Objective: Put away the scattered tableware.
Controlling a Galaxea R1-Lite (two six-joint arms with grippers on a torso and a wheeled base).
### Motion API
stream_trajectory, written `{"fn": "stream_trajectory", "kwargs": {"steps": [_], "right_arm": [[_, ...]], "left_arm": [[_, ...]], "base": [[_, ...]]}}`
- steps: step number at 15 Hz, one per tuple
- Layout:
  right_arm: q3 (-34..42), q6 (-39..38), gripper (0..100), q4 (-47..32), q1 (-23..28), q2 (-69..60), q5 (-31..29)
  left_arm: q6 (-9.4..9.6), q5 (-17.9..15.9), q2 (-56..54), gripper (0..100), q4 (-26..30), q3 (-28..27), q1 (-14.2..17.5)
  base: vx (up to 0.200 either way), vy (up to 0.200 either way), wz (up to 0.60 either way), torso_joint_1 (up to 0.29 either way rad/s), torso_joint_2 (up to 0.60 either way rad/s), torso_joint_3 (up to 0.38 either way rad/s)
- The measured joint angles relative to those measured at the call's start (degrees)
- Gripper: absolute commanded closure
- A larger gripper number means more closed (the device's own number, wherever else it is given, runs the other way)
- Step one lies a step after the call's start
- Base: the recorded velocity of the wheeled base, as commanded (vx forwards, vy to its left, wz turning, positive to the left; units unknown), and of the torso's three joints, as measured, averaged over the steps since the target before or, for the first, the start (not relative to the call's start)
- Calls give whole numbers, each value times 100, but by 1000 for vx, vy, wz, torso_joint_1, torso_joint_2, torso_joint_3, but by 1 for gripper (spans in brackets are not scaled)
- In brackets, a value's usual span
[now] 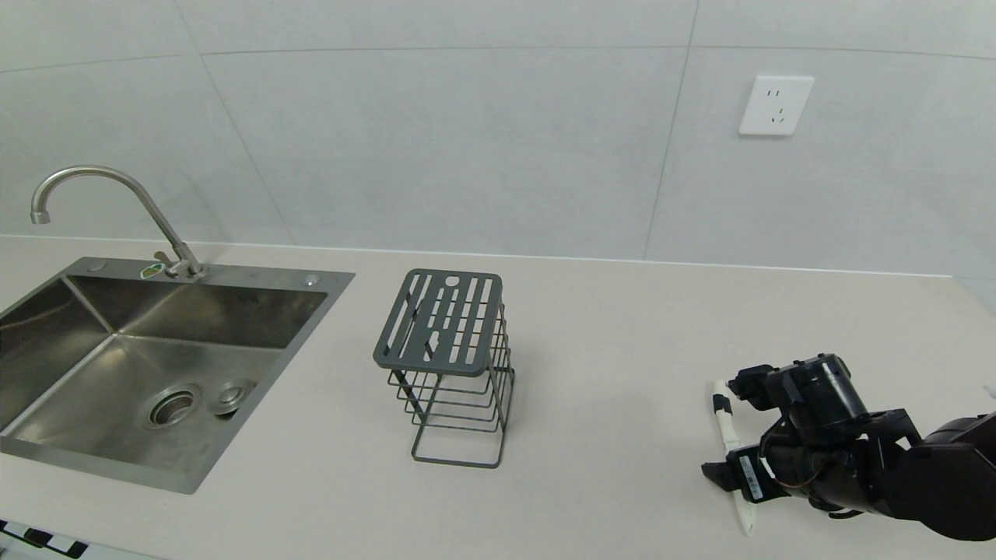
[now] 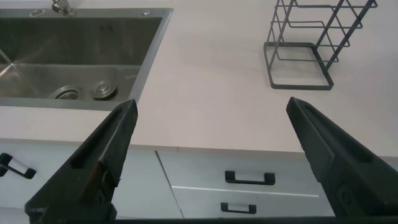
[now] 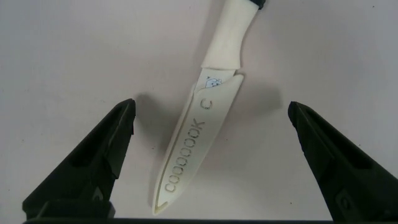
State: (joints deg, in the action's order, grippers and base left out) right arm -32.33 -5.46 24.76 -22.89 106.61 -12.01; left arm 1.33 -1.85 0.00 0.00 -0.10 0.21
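Here, a sheathed cream knife [image 1: 726, 428] lies on the counter [image 1: 622, 350] well right of the wire rack [image 1: 447, 365], the right gripper [image 3: 210, 107] spread wide astride it; the left gripper [image 2: 211, 107] gapes wide too.

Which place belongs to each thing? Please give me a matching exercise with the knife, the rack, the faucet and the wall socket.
Things:
1. knife
2. rack
3. faucet
4. socket

Places:
a. on the wall
b. on the back rim of the sink
c. lying on the counter, at the open right gripper
d. standing in the middle of the counter

Pairs: 1-c, 2-d, 3-b, 4-a
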Motion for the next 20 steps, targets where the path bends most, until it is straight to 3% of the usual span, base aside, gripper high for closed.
{"fn": "stream_trajectory", "kwargs": {"steps": [1, 2, 11, 20], "right_arm": [[0, 0, 0, 1, 5, 23, 2], [0, -1, 100, 12, 5, 43, 2], [299, 0, 100, 299, 105, 349, 0], [196, 188, 100, 545, 123, -772, 282]], "left_arm": [[0, 0, 0, 0, 0, 0, 1], [0, 0, 0, 0, 0, 0, 4], [0, 0, 0, 0, 0, 0, 4], [45, 0, 0, 0, -5, 0, 4]], "base": [[0, 0, 0, 0, 0, 0], [0, 0, 0, 0, 0, 0], [0, 0, 0, 0, 0, 0], [0, 0, 0, 0, 0, 0]]}}
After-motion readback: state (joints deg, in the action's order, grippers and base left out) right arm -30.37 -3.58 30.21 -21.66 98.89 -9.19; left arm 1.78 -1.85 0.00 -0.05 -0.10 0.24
